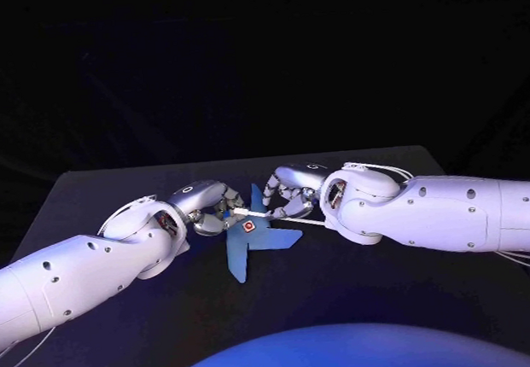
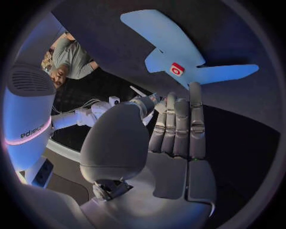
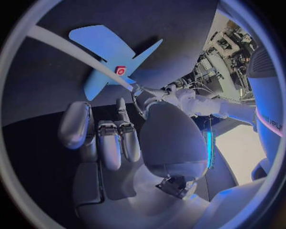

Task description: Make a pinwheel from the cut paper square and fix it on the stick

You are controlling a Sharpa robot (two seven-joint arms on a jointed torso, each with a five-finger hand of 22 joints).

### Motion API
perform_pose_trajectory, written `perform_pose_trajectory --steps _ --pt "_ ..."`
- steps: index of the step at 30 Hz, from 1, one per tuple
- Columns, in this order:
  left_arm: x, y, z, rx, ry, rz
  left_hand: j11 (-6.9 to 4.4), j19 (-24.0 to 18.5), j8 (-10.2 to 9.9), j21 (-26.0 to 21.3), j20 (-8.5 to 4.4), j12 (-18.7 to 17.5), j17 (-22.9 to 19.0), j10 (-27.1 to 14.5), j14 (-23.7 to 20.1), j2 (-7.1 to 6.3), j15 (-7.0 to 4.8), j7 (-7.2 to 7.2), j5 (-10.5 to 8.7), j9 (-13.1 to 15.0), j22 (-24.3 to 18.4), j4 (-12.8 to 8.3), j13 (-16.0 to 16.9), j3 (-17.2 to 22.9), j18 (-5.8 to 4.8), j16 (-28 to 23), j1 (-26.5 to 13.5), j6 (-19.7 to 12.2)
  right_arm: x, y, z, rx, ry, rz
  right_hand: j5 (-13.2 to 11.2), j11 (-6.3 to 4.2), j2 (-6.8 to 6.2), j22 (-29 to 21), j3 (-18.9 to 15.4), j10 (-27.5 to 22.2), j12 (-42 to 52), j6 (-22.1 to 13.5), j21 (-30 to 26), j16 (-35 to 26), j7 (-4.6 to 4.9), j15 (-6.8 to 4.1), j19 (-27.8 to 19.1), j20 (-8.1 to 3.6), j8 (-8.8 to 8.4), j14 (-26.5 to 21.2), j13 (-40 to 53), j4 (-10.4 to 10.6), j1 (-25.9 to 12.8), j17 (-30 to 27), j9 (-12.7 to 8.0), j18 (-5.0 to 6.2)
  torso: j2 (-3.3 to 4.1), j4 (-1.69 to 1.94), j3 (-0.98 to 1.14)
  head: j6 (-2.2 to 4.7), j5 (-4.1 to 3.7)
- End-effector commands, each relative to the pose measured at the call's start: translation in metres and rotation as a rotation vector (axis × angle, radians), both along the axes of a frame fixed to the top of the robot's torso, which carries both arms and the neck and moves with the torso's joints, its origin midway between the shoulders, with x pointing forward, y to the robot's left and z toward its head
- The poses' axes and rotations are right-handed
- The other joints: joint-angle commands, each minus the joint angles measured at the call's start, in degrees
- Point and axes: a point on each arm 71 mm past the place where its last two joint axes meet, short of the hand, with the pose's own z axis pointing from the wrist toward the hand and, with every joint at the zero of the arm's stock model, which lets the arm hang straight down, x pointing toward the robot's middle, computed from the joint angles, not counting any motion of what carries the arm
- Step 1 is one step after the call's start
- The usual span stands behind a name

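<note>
Pinwheel, red-tagged, on stick pinched by right hand; left hand curled around the stick too.

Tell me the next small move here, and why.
Probably ease the end of the stick onto the red pin. The pinwheel lies folded on the table, pin at its centre, and the stick's end sits just short of it between the left hand and right hand. The left hand holds the stick.
</note>
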Motion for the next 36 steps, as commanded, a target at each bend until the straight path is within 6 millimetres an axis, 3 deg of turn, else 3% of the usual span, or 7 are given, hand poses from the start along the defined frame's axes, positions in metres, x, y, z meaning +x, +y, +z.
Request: perform_pose_trajectory --steps 1,16,22,26,33,36 --pt "-0.0009 -0.0015 0.0012 -0.004 -0.013 -0.011 -0.02 -0.2 0.4 0.2 -0.07 -0.4 0.1 0.5 -0.1 0.35 -0.01 -0.09 0.19 0.0 0.1 -0.6 0.0 0.9 -0.01 -0.1 -0.3 0.3 -0.003 0.0008 -0.0075 -0.06 0.018 -0.016 -0.1 -0.4 -0.27 8.4 0.0 6.1 0.2 0.7 0.5 0.2 -0.06 -0.48 0.3 -0.08 0.27 6.2 15.1 0.6 -0.8 15.1 -0.2 -1.11 -0.01 -0.11 0.04 0.0 0.09" --pt "-0.0006 0.0008 -0.002 0.016 0.026 0.006 -0.04 -0.2 0.5 0.2 -0.09 -0.4 0.5 0.6 0.4 0.27 -0.03 -0.09 0.19 0.1 0.2 -1.0 0.0 1.4 -0.01 0.2 -0.5 0.3 -0.0079 -0.0015 -0.0166 -0.08 0.043 -0.056 0.2 -0.88 -0.68 8.5 0.2 6.1 0.2 2.4 1.2 0.2 -0.64 -0.86 0.6 -0.4 0.69 6.2 15.1 2.1 -2.1 15.1 -0.6 -1.21 -0.02 -0.11 0.04 0.0 0.12" --pt "-0.0006 0.0012 -0.0029 0.025 0.036 0.009 -0.04 -0.2 0.6 0.2 -0.1 -0.4 0.6 0.6 0.5 0.23 -0.04 -0.08 0.19 0.1 0.3 -1.2 0.0 1.6 -0.01 0.2 -0.6 0.3 -0.0086 -0.0021 -0.0158 -0.061 0.031 -0.057 0.3 -1.53 0.78 8.7 2.4 6.1 0.2 4.1 2.0 0.2 -1.36 -1.41 0.8 -0.86 1.15 6.2 15.1 2.1 -1.1 15.1 -0.9 -1.33 -0.02 -0.08 0.05 0.0 0.1" --pt "-0.0005 0.0016 -0.0035 0.03 0.042 0.011 -0.05 -0.2 0.6 0.2 -0.1 -0.5 0.7 0.6 0.5 0.21 -0.04 -0.07 0.19 0.1 0.4 -1.4 0.0 1.8 -0.01 0.3 -0.7 0.3 -0.0095 -0.0021 -0.0151 -0.046 0.024 -0.051 -0.2 -2.02 1.86 8.9 4.9 6.1 0.2 5.0 2.5 0.2 -1.9 -1.85 1.0 -1.26 1.46 6.2 15.1 1.5 -0.1 15.1 -1.1 -1.42 -0.02 -0.09 0.05 0.0 0.15" --pt "-0.0002 0.0024 -0.0043 0.036 0.049 0.015 -0.05 -0.2 0.6 0.3 -0.11 -0.5 0.7 0.6 0.5 0.19 -0.04 -0.07 0.19 0.2 0.4 -1.5 0.0 1.9 -0.01 0.3 -0.8 0.3 -0.0109 -0.0021 -0.0151 -0.039 0.024 -0.039 -0.2 -2.49 2.26 9.0 7.9 6.1 0.2 6.1 2.9 0.2 -2.41 -2.27 1.0 -1.69 2.02 6.2 15.1 0.1 0.7 15.1 -0.9 -1.5 -0.02 -0.12 0.03 0.0 0.11" --pt "-0.0002 0.0025 -0.0044 0.036 0.052 0.017 -0.05 -0.2 0.6 0.3 -0.11 -0.5 0.7 0.6 0.5 0.19 -0.04 -0.07 0.19 0.2 0.4 -1.5 0.0 1.9 -0.01 0.3 -0.8 0.3 -0.0107 -0.0024 -0.0156 -0.042 0.025 -0.039 -0.2 -2.79 2.56 9.0 10.0 6.1 0.2 6.5 3.1 0.2 -2.72 -2.55 1.1 -1.94 2.49 6.2 15.1 -1.6 1.8 15.1 -0.6 -1.53 -0.03 -0.11 0.04 0.0 0.0"
